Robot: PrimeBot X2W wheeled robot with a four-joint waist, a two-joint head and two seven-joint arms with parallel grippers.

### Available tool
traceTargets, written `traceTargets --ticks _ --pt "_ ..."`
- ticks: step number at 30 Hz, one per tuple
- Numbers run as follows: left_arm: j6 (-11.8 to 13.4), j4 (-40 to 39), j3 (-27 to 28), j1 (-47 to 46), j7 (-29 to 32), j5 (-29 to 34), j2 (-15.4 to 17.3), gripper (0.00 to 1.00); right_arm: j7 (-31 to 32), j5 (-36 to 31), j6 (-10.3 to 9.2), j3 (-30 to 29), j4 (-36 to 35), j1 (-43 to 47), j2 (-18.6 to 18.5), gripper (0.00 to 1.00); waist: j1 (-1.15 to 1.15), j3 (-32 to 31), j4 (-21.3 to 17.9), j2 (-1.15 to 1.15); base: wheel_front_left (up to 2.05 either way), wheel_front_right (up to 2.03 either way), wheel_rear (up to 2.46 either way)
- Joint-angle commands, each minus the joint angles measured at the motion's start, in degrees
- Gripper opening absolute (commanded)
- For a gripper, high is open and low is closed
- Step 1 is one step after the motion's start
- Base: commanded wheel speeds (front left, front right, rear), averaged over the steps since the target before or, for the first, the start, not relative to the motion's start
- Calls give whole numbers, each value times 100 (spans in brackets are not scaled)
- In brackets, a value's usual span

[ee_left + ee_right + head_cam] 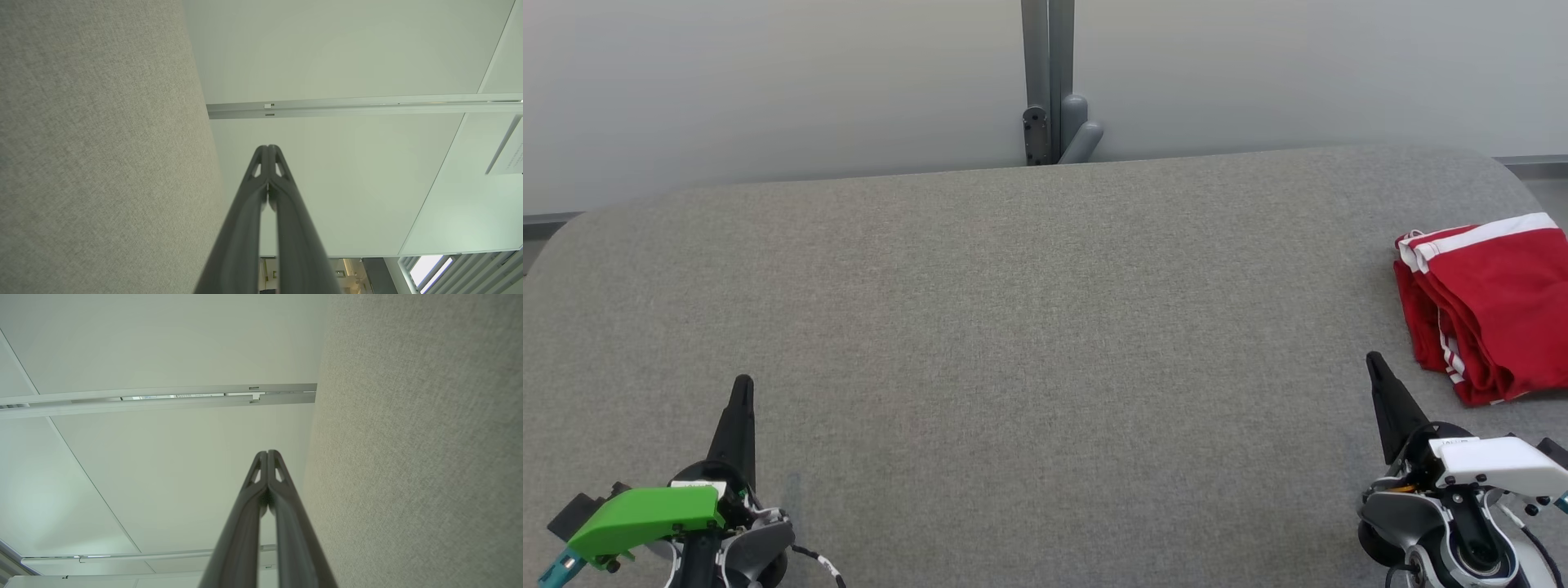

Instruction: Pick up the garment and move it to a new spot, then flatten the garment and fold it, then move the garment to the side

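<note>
Can't see right part of garment (1494, 310) — cropped at pic edge, far right on table (1013, 327). Can't read sign (508, 157) — txt too small, blurry.

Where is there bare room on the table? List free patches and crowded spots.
Free: the whole middle of the table, between the left gripper and the right gripper, back to the far edge by the post; also the left end. Crowded: only the right end, where the garment lies.
</note>
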Motion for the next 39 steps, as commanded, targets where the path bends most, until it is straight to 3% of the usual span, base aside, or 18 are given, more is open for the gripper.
traceTargets --ticks 1,39 --pt "-30 -16 32 -66 22 15 26 0 19 41 2 1 11 -27 -28 0 0 0 0 0 0 0 0" --pt "-28 -17 39 -66 32 27 17 0 18 42 2 2 11 -27 -28 0 0 0 0 0 0 0 0"
